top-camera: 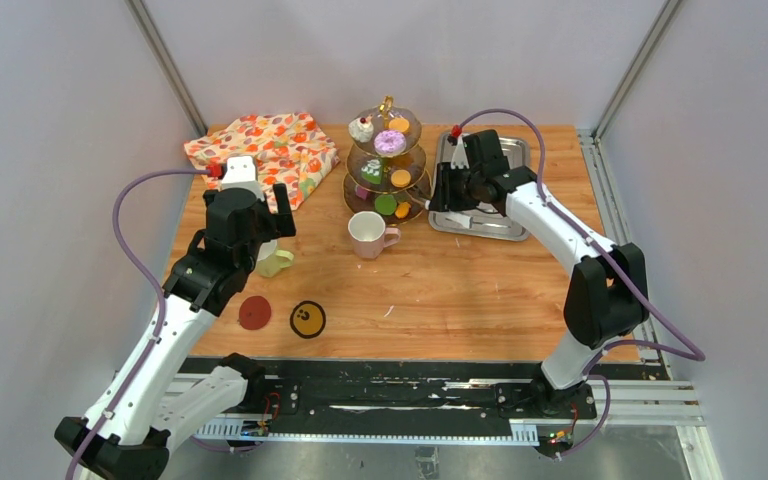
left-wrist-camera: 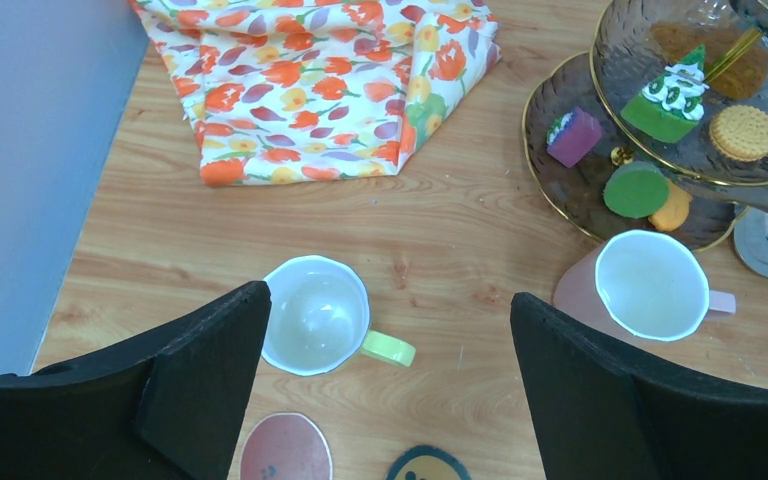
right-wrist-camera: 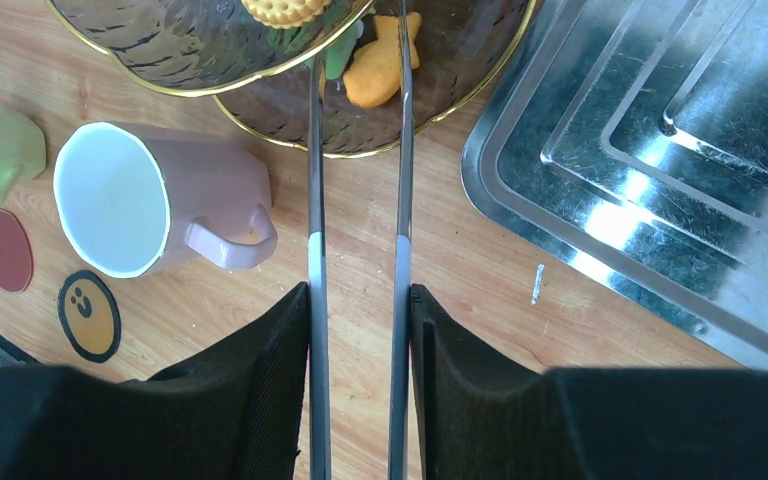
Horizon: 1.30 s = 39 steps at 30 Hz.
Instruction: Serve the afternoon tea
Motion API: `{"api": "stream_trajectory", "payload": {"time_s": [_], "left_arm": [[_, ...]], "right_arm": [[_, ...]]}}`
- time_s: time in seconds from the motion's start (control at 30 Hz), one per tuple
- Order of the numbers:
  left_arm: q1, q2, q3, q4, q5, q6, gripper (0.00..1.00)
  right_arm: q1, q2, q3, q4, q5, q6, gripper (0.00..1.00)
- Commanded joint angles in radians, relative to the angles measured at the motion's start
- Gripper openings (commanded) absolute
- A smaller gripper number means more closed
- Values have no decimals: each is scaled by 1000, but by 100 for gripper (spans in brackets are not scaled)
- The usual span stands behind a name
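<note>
The three-tier stand (top-camera: 386,104) stands at the table's back centre with a cherry cupcake (top-camera: 361,128), a purple doughnut (top-camera: 390,142), green cakes (left-wrist-camera: 665,100) and orange biscuits (left-wrist-camera: 743,132) on it. The pink mug (top-camera: 368,233) stands in front of it. The yellow-green mug (top-camera: 275,262) stands further left. My left gripper (left-wrist-camera: 390,340) is open and empty above the yellow-green mug (left-wrist-camera: 315,315). My right gripper (right-wrist-camera: 358,300) holds the metal tongs (right-wrist-camera: 316,200). The tongs' tips straddle an orange biscuit (right-wrist-camera: 380,60) on the bottom tier.
A steel tray (top-camera: 505,215) lies right of the stand, under my right arm. A flowered cloth (top-camera: 265,150) lies at the back left. A red coaster (top-camera: 254,312) and a black-and-yellow coaster (top-camera: 307,319) lie near the front left.
</note>
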Motion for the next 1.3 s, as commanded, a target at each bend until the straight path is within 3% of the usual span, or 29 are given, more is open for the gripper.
{"api": "stream_trajectory", "payload": {"time_s": [0.0, 0.47, 0.77, 1.03, 1.27], "left_arm": [[-3, -3, -6, 10, -5, -4, 95], [-2, -2, -12, 15, -3, -3, 95], [-3, 14, -12, 37, 18, -12, 95], [-2, 15, -4, 33, 19, -10, 95], [-3, 15, -2, 28, -8, 8, 94]], "right_arm": [[7, 3, 12, 19, -20, -11, 39], [-45, -119, -51, -32, 126, -62, 34], [-175, -211, -94, -34, 216, -92, 35], [-191, 10, 110, -38, 406, -172, 41], [-195, 216, 300, -36, 459, -184, 42]]}}
